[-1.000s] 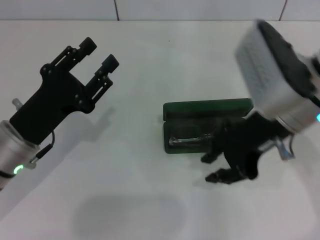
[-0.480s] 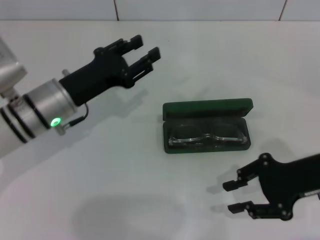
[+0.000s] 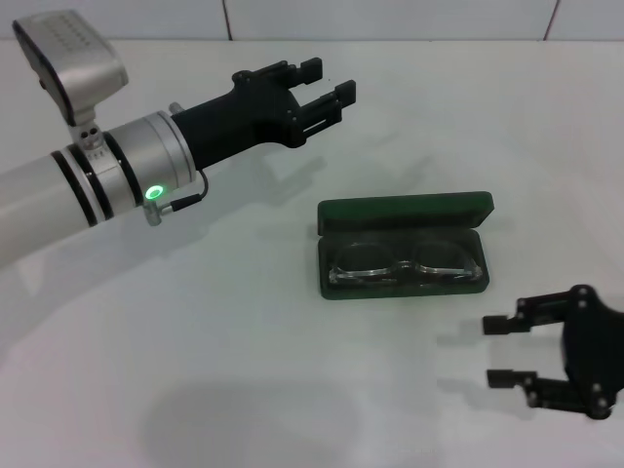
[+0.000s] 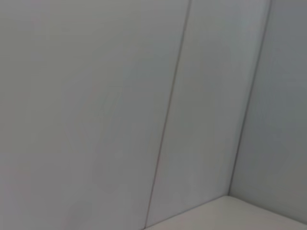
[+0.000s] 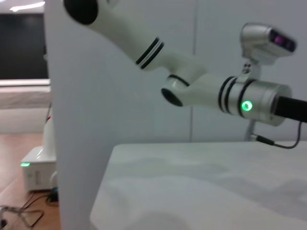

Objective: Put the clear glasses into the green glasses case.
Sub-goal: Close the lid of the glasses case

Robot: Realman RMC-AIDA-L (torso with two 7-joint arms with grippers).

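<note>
Clear glasses (image 3: 405, 266) lying inside the open green glasses case (image 3: 402, 249)
Light, slippery, fragile-looking: grip the bridge; left gripper (image 3: 331, 86) and right gripper (image 3: 501, 352) both hovering spread, empty

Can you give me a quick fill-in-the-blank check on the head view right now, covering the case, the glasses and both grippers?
1. The green glasses case lies with its lid ____.
2. The clear glasses lie ____ the case.
3. The right gripper, near the case's front right, holds ____.
4. The left gripper, up above the table, has its fingers ____.

Missing words: open; inside; nothing; open
</note>
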